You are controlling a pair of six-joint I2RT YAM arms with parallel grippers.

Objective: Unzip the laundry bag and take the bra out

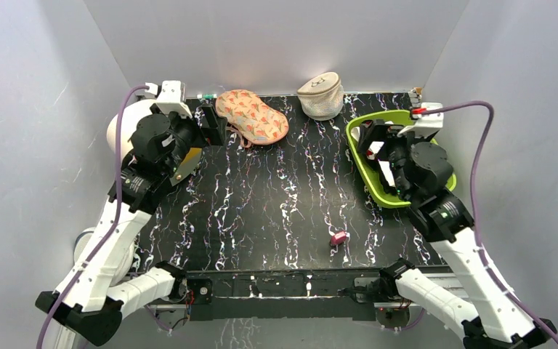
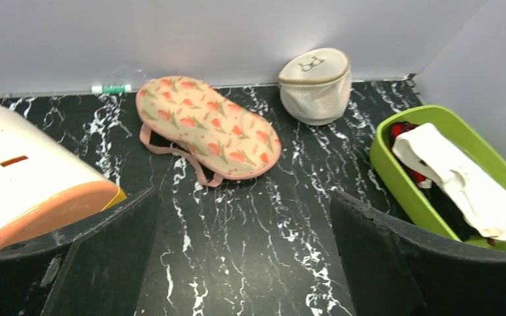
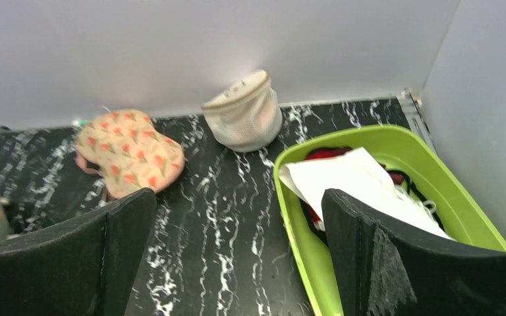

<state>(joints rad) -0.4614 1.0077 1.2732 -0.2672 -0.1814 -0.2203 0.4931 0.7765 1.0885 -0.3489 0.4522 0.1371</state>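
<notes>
A black, white-veined table (image 1: 276,203) stands boxed in by pale grey walls (image 1: 261,36). The left gripper (image 2: 244,230) gapes wide, holding nothing. One peach laundry bag (image 2: 207,125) lies flat at the back left. To its right are one beige mesh pouch (image 2: 315,85), then one green tub (image 2: 395,181). The right gripper (image 3: 237,250) also gapes, empty.

Small dark bra-shaped pictogram (image 2: 311,64) on lid of beige mesh pouch (image 2: 316,95), no legible lettering

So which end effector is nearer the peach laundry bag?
Left. The left end effector is just left of the laundry bag; the right end effector is over the green bin.
</notes>
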